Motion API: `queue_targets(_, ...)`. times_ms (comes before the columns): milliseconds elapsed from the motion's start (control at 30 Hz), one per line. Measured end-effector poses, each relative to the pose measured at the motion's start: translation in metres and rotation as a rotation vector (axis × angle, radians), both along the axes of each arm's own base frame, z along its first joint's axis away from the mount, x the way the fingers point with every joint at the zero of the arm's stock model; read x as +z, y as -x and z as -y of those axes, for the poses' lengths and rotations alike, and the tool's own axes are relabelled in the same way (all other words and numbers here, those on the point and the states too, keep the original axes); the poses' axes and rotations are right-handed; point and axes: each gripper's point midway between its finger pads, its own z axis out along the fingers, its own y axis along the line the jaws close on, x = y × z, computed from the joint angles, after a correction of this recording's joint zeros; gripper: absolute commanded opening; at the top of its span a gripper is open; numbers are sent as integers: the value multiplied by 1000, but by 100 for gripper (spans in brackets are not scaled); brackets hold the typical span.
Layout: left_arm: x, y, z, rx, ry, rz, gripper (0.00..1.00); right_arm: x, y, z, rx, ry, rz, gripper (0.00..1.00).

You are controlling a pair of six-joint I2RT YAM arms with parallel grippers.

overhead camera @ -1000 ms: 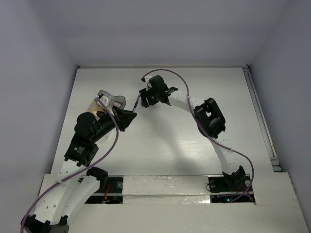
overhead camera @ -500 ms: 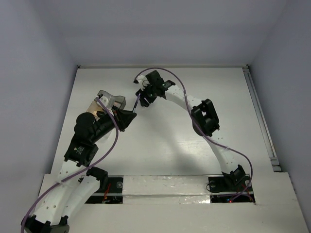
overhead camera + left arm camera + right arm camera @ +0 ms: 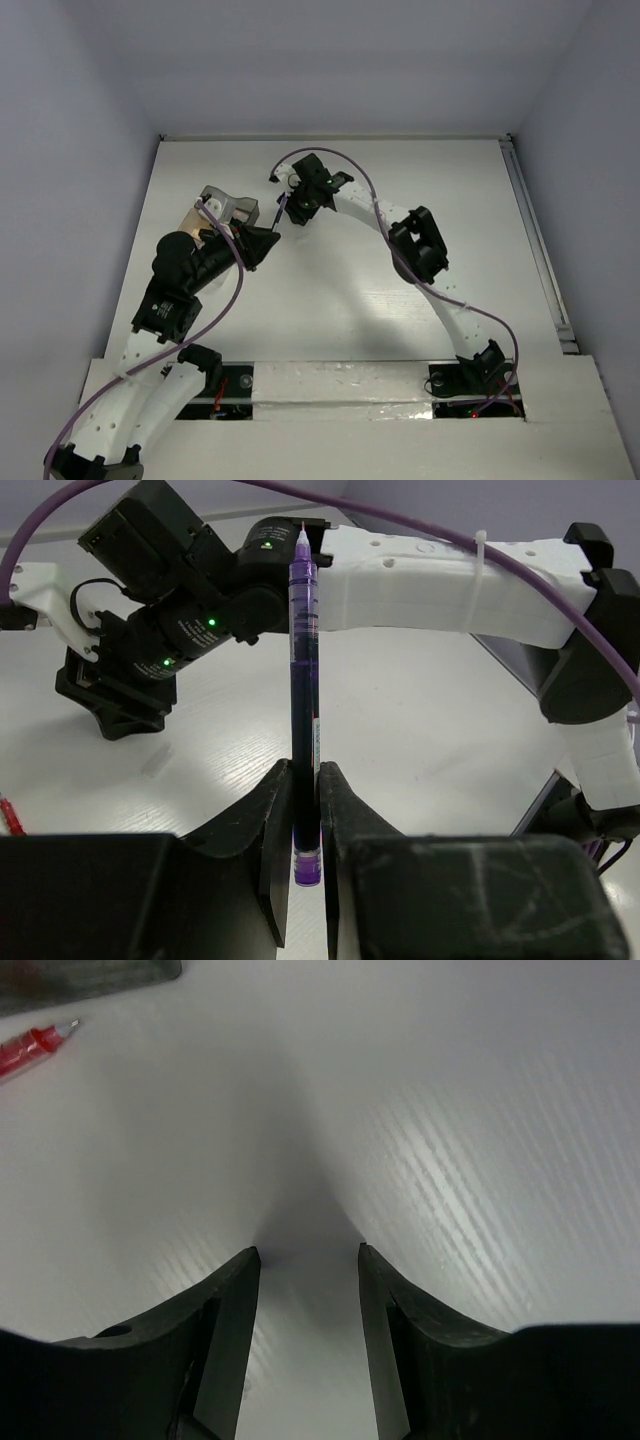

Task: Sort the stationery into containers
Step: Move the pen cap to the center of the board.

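Note:
My left gripper (image 3: 305, 780) is shut on a thin purple pen (image 3: 303, 670) near its capped end, and the pen stands out from the jaws tip first. In the top view this gripper (image 3: 262, 240) sits just right of the clear-grey containers (image 3: 228, 207) with their tan part (image 3: 192, 221), and the pen (image 3: 281, 212) points toward my right gripper (image 3: 296, 203). My right gripper (image 3: 308, 1252) is open and empty, close above the white table. A red pen (image 3: 35, 1042) lies on the table beyond it, next to a dark container edge (image 3: 90, 978).
The right arm (image 3: 430, 575) spans the table behind the held pen, close to its tip. The white table (image 3: 400, 170) has a rail (image 3: 535, 240) along its right edge. Walls close in the back and both sides.
My right gripper has turned, but barely moved from its place. My left arm has held still with the purple pen.

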Motion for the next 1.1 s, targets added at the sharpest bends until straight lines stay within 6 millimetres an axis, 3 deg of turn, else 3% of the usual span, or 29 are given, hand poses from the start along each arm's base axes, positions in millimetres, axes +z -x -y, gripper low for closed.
queue_targets(300,0,0,-1,2,0,0,0,10,34,24,-170,-47,-46,55)
queue_targets(367,0,0,-1,1,1,1,0,24,46,29,-182,-95,-49,63)
queue_targets(467,1,0,-1,1,2,4,0,61,63,28,-139,-180,-39,64)
queue_targets(567,3,2,-2,0,4,10,0,96,54,22,-169,-240,6,65)
queue_targets(667,4,3,-2,0,7,17,0,108,53,16,-208,-292,-21,66)
queue_targets(767,6,4,-2,1,8,21,0,90,72,14,-223,-318,-140,69)
queue_targets(933,7,5,-3,1,10,27,0,40,110,25,-269,-268,-326,69)
queue_targets(1100,9,6,-4,3,13,35,0,22,116,25,-302,-259,-388,70)
